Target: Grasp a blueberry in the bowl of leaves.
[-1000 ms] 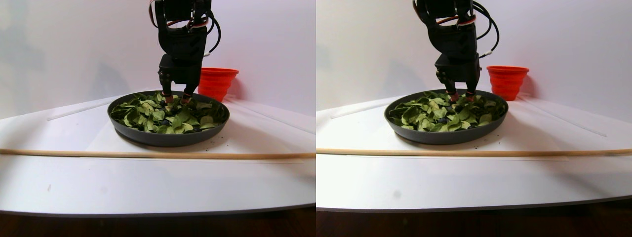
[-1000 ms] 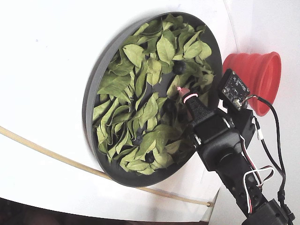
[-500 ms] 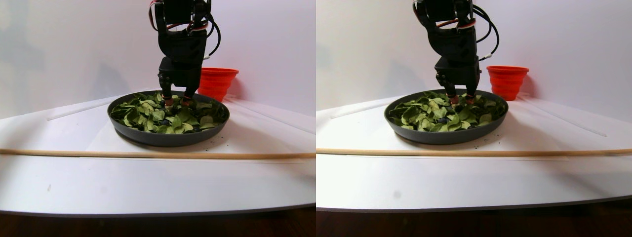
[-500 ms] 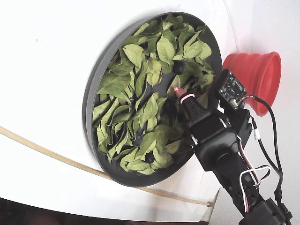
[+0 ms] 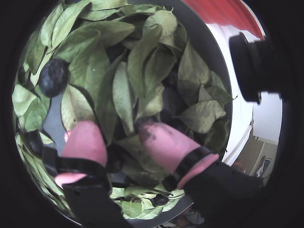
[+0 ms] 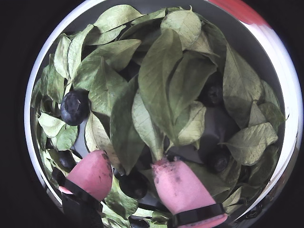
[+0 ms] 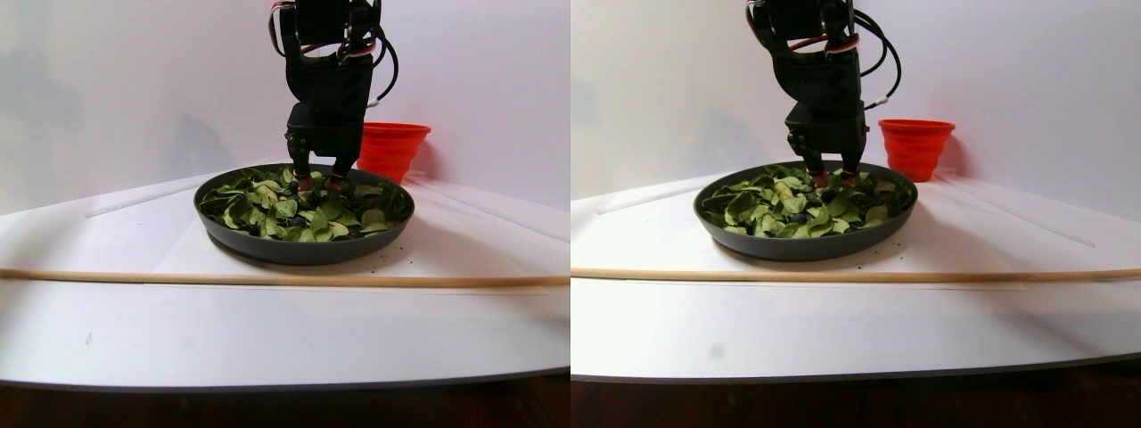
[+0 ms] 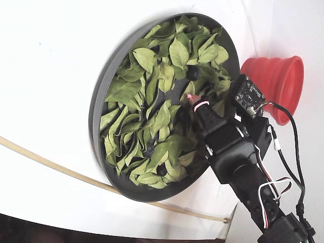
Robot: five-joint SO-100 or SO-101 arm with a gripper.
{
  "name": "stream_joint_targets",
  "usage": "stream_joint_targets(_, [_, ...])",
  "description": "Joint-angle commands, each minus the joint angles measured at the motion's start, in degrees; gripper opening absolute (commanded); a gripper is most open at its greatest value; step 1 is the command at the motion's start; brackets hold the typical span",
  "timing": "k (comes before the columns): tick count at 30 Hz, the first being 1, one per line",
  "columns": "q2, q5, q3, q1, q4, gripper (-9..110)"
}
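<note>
The dark-grey bowl [image 8: 101, 98] holds many green leaves [image 6: 161, 76] with several dark blueberries among them. My gripper [image 6: 135, 168] is open, and its pink fingertips [image 6: 92, 173] are lowered into the leaves. One blueberry [image 6: 133, 184] lies between the two fingers, partly under a leaf, with a gap to the right finger. Another blueberry [image 6: 75, 107] lies in the open to the left; it also shows in a wrist view [image 5: 53, 77]. In the fixed view the gripper [image 8: 192, 98] is over the bowl's right part. In the stereo pair view the gripper [image 7: 319, 183] is at the bowl's back.
A red ribbed cup [image 8: 273, 86] stands just beyond the bowl, close to the arm [image 8: 238, 152]. A thin wooden stick [image 7: 267, 278] lies across the white table in front of the bowl. More blueberries [image 8: 149, 150] lie among the leaves.
</note>
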Motion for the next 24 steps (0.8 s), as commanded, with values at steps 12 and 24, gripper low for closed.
stream_joint_targets(12, [2.0,-0.7,-1.1,-1.1,-1.5,17])
stream_joint_targets(24, [2.7,-1.7,1.1,-1.3,-1.1,18])
